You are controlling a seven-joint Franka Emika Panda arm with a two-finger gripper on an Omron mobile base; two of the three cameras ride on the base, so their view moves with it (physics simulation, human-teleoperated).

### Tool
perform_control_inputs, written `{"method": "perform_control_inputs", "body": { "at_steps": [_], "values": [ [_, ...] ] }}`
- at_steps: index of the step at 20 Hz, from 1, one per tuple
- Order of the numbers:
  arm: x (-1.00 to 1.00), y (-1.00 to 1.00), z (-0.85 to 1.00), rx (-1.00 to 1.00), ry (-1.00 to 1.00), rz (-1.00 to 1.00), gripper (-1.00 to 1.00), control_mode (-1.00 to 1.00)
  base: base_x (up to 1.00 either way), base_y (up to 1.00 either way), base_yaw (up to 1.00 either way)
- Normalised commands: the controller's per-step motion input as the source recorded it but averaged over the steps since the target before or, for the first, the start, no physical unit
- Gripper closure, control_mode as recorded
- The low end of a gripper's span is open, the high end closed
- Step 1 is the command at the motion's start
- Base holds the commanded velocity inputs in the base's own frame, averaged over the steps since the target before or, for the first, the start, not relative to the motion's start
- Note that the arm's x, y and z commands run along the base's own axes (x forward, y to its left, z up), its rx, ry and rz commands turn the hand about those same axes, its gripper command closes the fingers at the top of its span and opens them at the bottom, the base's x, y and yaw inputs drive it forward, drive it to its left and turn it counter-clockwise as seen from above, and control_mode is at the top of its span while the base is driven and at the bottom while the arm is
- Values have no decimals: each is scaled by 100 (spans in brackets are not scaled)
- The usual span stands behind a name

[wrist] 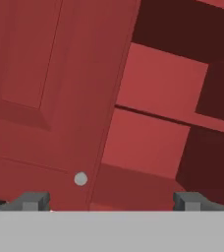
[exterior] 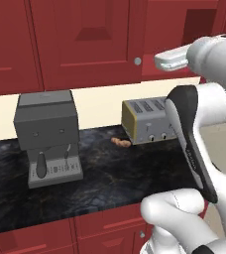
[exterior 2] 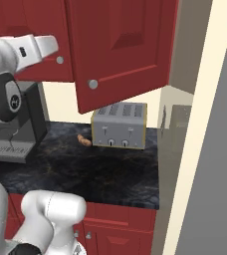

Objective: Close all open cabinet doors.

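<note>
One cabinet door (exterior 2: 125,50) stands swung out over the counter, with its silver knob (exterior 2: 93,83) at the lower left corner. Behind it lies the open cabinet (wrist: 153,113), dark red inside with shelves. To the left, a neighbouring cabinet door (wrist: 40,83) is flush, its knob (wrist: 80,178) (exterior: 137,61) beside the opening. My gripper (wrist: 111,202) is raised to cabinet height in front of that edge, open, with both fingertips (wrist: 35,201) wide apart and nothing between them. The white hand (exterior: 172,59) (exterior 2: 36,47) hovers near the knobs without touching a door.
On the black counter (exterior: 110,173) stand a grey coffee machine (exterior: 48,134), a silver toaster (exterior 2: 119,125) and a small brown pastry (exterior 2: 84,140). Red drawer fronts (exterior: 110,223) run below. A tall beige panel (exterior 2: 205,124) closes the right side.
</note>
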Motion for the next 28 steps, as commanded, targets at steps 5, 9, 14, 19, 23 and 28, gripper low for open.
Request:
{"method": "perform_control_inputs", "body": {
  "at_steps": [5,9,14,19,23,28],
  "values": [
    [-49,-100,12,15,-9,13,-100,-100,0,0,0],
    [-16,-98,1,21,-3,18,-100,-100,0,0,0],
    [4,-90,0,26,0,22,-100,-100,0,0,0],
    [35,-59,0,28,1,17,-100,-100,0,0,0],
    [81,-8,0,29,8,7,-100,-100,0,0,0],
    [100,17,-12,18,13,1,-100,-100,0,0,0]
  ]
}}
